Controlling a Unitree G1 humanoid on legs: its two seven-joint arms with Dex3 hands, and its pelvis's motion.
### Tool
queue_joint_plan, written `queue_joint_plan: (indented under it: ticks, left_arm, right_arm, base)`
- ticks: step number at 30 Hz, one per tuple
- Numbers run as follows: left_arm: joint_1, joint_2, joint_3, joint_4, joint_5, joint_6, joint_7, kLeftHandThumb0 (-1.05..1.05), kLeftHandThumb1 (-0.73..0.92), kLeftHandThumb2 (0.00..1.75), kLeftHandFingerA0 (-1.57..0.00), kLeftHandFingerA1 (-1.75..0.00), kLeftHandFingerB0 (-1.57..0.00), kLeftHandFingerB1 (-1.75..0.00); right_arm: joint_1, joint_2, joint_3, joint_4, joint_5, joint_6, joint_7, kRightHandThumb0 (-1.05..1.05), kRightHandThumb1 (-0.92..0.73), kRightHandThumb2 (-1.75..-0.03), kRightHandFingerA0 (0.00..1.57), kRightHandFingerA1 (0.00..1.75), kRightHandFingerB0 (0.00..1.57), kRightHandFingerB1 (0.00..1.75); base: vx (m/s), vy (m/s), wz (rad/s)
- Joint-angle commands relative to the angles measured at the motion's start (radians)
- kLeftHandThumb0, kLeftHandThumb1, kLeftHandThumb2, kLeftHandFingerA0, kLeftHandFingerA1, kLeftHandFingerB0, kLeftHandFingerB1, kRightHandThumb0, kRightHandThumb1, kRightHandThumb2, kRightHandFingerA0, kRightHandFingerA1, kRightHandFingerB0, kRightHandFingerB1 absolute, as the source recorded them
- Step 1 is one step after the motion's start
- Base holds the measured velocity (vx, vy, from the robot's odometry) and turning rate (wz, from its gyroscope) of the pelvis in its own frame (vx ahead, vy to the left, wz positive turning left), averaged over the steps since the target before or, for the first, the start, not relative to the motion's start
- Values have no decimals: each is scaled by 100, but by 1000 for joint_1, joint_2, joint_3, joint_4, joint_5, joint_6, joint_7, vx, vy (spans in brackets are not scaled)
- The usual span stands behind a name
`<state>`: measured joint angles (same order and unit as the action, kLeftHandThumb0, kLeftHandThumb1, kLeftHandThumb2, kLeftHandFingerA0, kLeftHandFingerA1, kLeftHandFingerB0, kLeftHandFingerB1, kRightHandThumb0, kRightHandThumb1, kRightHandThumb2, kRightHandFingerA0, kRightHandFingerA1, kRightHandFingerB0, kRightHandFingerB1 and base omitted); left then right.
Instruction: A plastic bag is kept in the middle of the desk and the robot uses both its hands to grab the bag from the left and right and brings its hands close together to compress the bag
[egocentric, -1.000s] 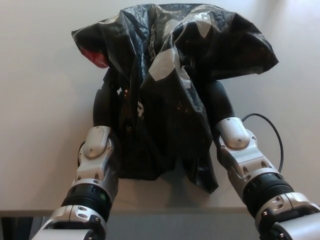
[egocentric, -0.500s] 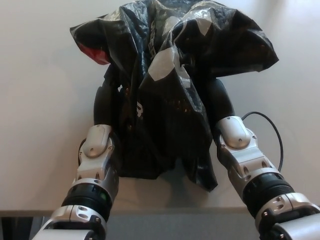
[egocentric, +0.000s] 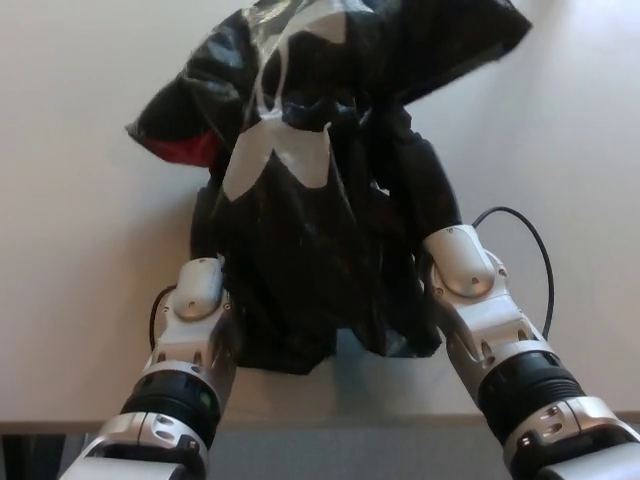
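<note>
Crumpled black plastic bag (egocentric: 320, 200) with glossy white printing sits bunched in the middle of the pale tabletop (egocentric: 70, 250), squeezed between both arms. At its left edge a red patch (egocentric: 185, 150) shows. The left hand (egocentric: 207, 215) presses into the bag's left side, its fingers buried in plastic, so its grip cannot be told. White markings on the bag are too creased to read. The right hand (egocentric: 435, 195) presses the right side, likewise hidden. A thin black cable (egocentric: 535, 250) loops beside the right wrist.
</note>
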<state>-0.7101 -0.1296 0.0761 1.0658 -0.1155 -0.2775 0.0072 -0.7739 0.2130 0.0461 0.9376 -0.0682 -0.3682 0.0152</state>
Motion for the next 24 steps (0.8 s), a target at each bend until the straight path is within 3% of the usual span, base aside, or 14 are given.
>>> queue_joint_plan:
  ticks: [1,2,3,5,6,9,10,11,12,16,17,18,20,24]
  left_arm:
    - [18,-10,-45,-27,72,84,86,-66,92,88,0,-21,-4,-23]
    - [14,-18,-39,-25,61,75,87,-71,88,122,-1,-23,-12,-32]
    - [12,-19,-39,-22,53,62,65,-65,86,123,-1,-26,-1,-32]
    - [8,-21,-43,-26,57,78,70,-71,89,124,-5,-21,-5,-29]
    - [10,-23,-39,-31,52,93,73,-73,89,123,-5,-26,-5,-26]
    - [10,-33,-14,-40,24,110,49,-74,89,123,0,-21,-5,-22]
    - [18,-34,-15,-50,23,108,35,-70,88,124,0,-24,-1,-24]
    - [18,-34,-17,-56,29,120,41,-71,89,124,0,-23,0,-23]
    - [20,-34,-20,-64,32,127,44,-75,91,123,0,-21,0,-18]
    - [41,-17,-74,-96,113,122,109,-67,87,122,0,-31,0,-24]
    - [53,-18,-76,-107,105,120,96,-77,91,125,0,-19,0,-16]
    - [68,-25,-62,-117,70,119,63,-77,85,108,0,-17,0,-16]
    - [71,-29,-81,-111,113,88,135,-72,89,121,0,-21,-2,-21]
    - [85,-58,-78,-137,104,18,134,-68,83,112,-5,-26,-7,-30]
  right_arm:
    - [46,46,33,-34,24,37,82,-74,-92,-80,2,25,7,24]
    - [52,53,37,-28,27,36,88,-76,-79,-117,0,27,8,26]
    - [59,64,40,-18,32,30,89,-78,-92,-77,0,23,4,23]
    - [59,63,46,-15,26,25,75,-80,-92,-77,0,23,5,22]
    - [63,65,46,-26,29,30,72,-79,-81,-119,0,24,10,24]
    - [65,56,46,-42,40,63,80,-75,-76,-116,0,28,4,26]
    - [67,57,47,-49,42,70,77,-79,-92,-77,0,24,5,24]
    - [70,55,49,-57,43,73,79,-79,-92,-78,2,23,5,23]
    - [72,55,50,-61,43,74,78,-78,-79,-117,0,26,9,24]
    - [86,47,58,-84,40,88,74,-74,-77,-117,0,30,5,26]
    - [96,47,60,-90,41,88,72,-81,-92,-78,4,26,7,24]
    - [108,50,61,-97,43,87,71,-74,-77,-116,0,30,5,27]
    - [106,53,62,-102,51,102,78,-75,-76,-116,0,30,5,26]
    - [79,78,55,-80,76,102,96,-87,-82,-118,3,23,8,18]
  base:
    - [0,0,0]
    - [0,0,0]
    - [0,0,0]
    - [0,0,0]
    - [0,0,0]
    - [0,0,0]
    - [0,0,0]
    - [0,0,0]
    - [0,0,0]
    - [0,0,0]
    - [0,0,0]
    - [0,0,0]
    - [0,0,0]
    - [0,0,0]
